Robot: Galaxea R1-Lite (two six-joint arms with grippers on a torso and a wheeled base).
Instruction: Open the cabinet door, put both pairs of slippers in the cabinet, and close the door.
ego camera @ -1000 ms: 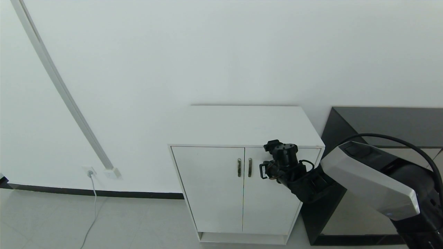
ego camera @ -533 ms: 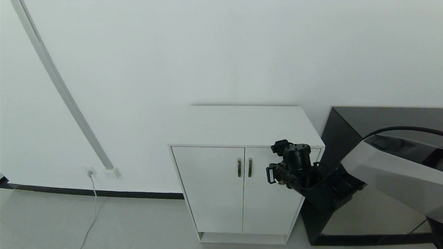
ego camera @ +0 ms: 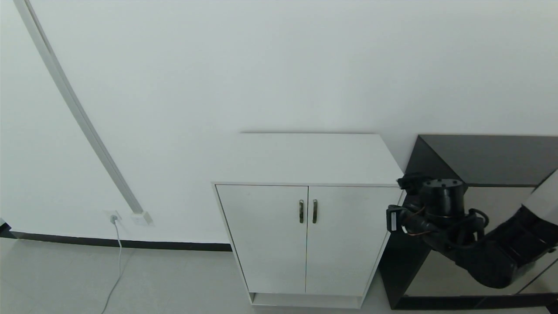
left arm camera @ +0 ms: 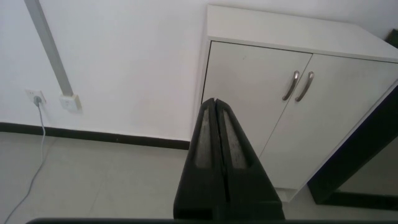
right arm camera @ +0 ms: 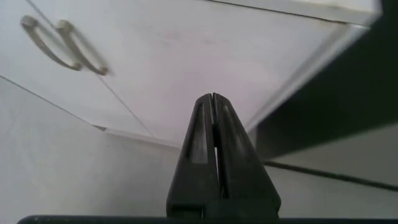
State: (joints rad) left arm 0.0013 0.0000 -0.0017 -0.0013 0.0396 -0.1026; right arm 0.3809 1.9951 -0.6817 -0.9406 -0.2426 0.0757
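The white cabinet (ego camera: 309, 161) stands against the wall with both doors closed, and its two metal handles (ego camera: 307, 211) meet at the middle seam. My right arm's wrist (ego camera: 438, 205) hangs just off the cabinet's right edge, in front of the black unit. The right gripper (right arm camera: 214, 99) is shut on nothing and points at the lower part of the right door (right arm camera: 205, 50), well away from the handles (right arm camera: 62, 46). Back from the cabinet (left arm camera: 280, 74), on its left side, my left gripper (left arm camera: 215, 102) is shut and empty over the floor.
A glossy black unit (ego camera: 479, 157) stands right beside the cabinet. On the wall to the left are a socket with a hanging cable (ego camera: 114, 218) and a slanted white conduit (ego camera: 78, 109). Open tiled floor (ego camera: 65, 279) lies left of the cabinet.
My right arm has swung to the right, from in front of the right door near the handles to beyond the cabinet's right edge. The doors stay closed.
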